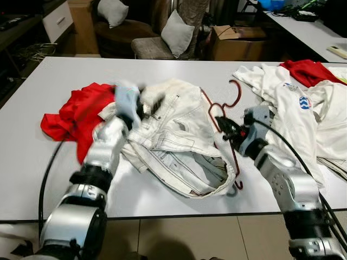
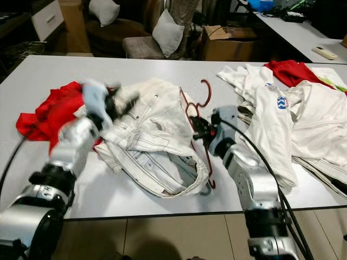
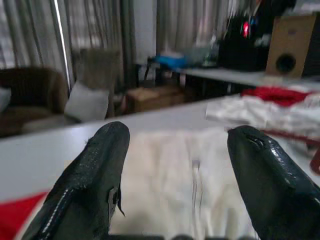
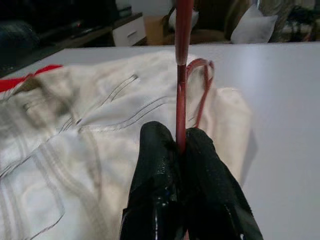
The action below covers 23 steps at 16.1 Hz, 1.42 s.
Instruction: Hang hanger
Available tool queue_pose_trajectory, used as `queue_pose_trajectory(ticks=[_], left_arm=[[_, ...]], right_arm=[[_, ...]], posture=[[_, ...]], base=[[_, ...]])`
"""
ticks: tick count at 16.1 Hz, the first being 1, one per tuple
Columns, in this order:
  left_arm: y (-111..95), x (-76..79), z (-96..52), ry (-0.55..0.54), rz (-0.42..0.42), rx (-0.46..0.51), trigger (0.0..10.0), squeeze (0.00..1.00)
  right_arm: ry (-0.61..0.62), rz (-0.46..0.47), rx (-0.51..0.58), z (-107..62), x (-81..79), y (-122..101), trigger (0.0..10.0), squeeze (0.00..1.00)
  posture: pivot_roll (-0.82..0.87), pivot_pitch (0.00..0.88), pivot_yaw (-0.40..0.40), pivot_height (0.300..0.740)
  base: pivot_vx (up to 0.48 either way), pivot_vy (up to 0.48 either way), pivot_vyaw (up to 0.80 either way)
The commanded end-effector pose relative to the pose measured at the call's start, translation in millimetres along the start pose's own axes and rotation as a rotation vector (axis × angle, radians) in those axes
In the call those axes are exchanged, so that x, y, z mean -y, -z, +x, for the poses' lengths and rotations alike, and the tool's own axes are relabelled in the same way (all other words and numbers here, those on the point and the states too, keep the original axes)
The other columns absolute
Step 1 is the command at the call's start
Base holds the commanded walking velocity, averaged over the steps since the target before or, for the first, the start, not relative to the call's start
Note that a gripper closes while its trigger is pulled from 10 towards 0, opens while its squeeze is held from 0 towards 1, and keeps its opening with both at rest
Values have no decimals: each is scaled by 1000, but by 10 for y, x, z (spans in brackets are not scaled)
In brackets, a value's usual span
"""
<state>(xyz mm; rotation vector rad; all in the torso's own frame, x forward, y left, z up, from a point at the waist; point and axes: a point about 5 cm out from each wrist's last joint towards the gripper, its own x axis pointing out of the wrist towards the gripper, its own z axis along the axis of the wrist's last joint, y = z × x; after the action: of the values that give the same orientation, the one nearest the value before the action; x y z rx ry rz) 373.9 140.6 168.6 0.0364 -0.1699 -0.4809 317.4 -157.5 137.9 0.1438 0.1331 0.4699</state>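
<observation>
Hanger (image 1: 234, 142), dark red wire type, is held upright in R gripper along the robot's-right edge of a pair of off-white jeans (image 1: 173, 135); hook end points up, curling over bare tabletop just past the jeans, lower end sits near the table's front edge by the hem.

R gripper (image 4: 181, 145): fingers pressed together w/ the hanger's thin red wire pinched between them. Wrist view shows the wire running straight up from the fingertips, hook beyond, jeans fabric underneath. In head views the R gripper (image 1: 223, 125) sits at mid-length of hanger, at the jeans' edge.

L gripper (image 3: 175, 145): fingers spread wide, nothing between them. Hovers over upper part of jeans near waistband; wrist view looks along pale denim w/ seam and rivet btw the fingers. L gripper (image 1: 145, 105) is motion-blurred in head views, so exact contact w/ cloth cannot be told.

Red garment (image 1: 76, 116) bunched at robot's left of jeans, touching them, partly under L forearm. White T-shirt (image 1: 293, 114) w/ blue chest logo spread at robot's right, near R arm; second red garment (image 1: 309, 70) beyond it at far right of table.

Background: cardboard box (image 1: 236, 43), armchair w/ grey cushion (image 1: 176, 32) behind table.
</observation>
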Motion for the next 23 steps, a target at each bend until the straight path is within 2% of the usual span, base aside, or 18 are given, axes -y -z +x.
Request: queue_pose_trajectory(ticks=[1, 3, 5, 6, 8, 10, 11, 14, 15, 16, 23], left_arm=[[-72, -20, 12, -4, -15, 27, 10000, 133], [-316, -136, -30, -78, -51, 116, 10000, 129], [-398, -174, -134, -124, -45, 95, 10000, 125], [-420, -118, -209, -117, -17, 93, 10000, 118], [-389, -9, -313, -133, 14, 83, 10000, 125], [-289, 86, -387, -157, -3, 32, 10000, 137], [-208, 163, -439, -164, -4, -15, 10000, 141], [-179, 214, -477, -166, 26, -47, 10000, 157], [-162, 232, -491, -161, -2, -68, 10000, 306], [-152, 250, -498, -148, -52, -93, 10000, 1000], [-178, 262, -515, -158, -46, -109, 10000, 1000]], right_arm=[[-1, -11, 58, 1, 14, -123, 10000, 0], [32, -37, 154, -135, 47, -369, 10000, 0], [128, -108, 211, -294, 104, -529, 10000, 0], [231, -165, 206, -370, 156, -565, 10000, 0], [321, -175, 231, -453, 135, -595, 10000, 0], [332, -198, 249, -459, 10, -586, 10000, 0], [366, -143, 280, -444, -57, -563, 10000, 0], [360, -137, 273, -413, -161, -507, 10000, 0], [361, -127, 268, -403, -198, -482, 10000, 0], [363, -123, 266, -401, -222, -469, 10000, 0], [384, -140, 262, -422, -211, -476, 10000, 0]], posture=[[-63, 0, -10, 740], [-67, 0, -7, 740], [-72, 0, -7, 740], [-76, 0, -6, 740], [-83, 0, -7, 740], [-86, 0, -11, 740], [-86, 0, -11, 740], [-88, 0, -11, 740], [-86, 0, -9, 740], [-87, 0, -5, 740], [-93, 0, -2, 740]], base=[[0, 0, 0], [0, 0, 0], [0, 0, 0], [0, 0, 0], [0, 0, 0], [0, -221, 0], [0, -480, 0], [0, -480, 0], [0, -480, 0], [0, -480, 0], [0, -472, 0]])
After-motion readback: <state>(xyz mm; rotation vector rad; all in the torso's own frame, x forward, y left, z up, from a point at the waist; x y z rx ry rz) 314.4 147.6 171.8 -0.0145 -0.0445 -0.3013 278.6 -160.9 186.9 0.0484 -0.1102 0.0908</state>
